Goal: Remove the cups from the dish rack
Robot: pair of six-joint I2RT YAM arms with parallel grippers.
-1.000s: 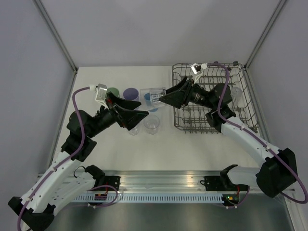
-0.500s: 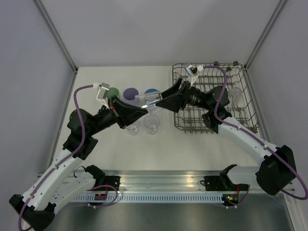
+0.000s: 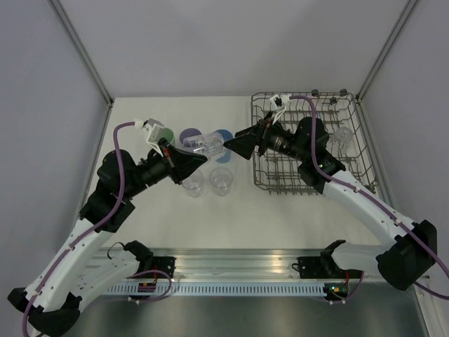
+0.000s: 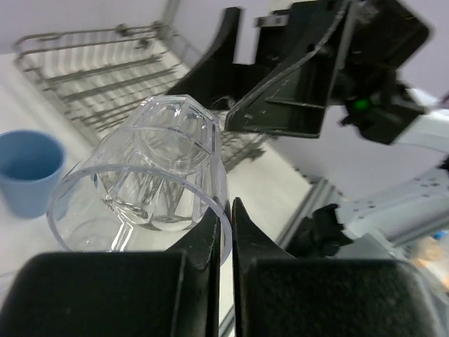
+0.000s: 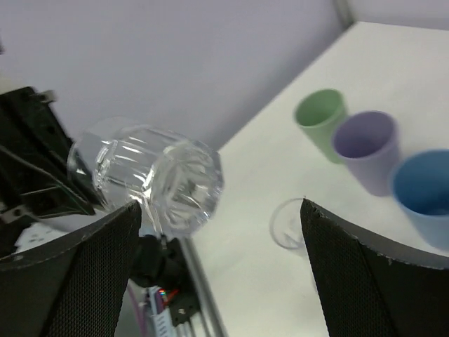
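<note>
**Clear cup handed from the right arm to the left**

A second ago the right gripper point(image 3: 231, 144) pinched a clear cup point(image 3: 208, 144) while the left gripper point(image 4: 224, 214) stood wide open beside it. Now the roles have swapped. The left claw is clamped narrow on the cup's rim, one finger inside the mouth and one outside. The right claw has sprung wide and no longer touches the cup, though its fingers still flank the cup's base. The cup has also travelled a little leftward, away from the dish rack point(image 3: 351, 165).

The cup hangs in the air on its side, between the two claws. Its mouth faces the left arm and its faceted base faces the right arm.

Below it, on the white table point(image 3: 140, 210), three pastel tumblers stand upright in a row: a mint green cup point(image 3: 165, 133), a lavender cup point(image 3: 189, 135) and a blue cup point(image 3: 223, 135). From above, the held cup and the right claw cover part of the blue one. Two more clear cups point(image 3: 193, 184) stand side by side nearer the arms.

The grey wire rack sits to the right, with the right arm reaching out across it. One clear cup in the rack point(image 3: 344, 137) shows near its far right side.
</note>
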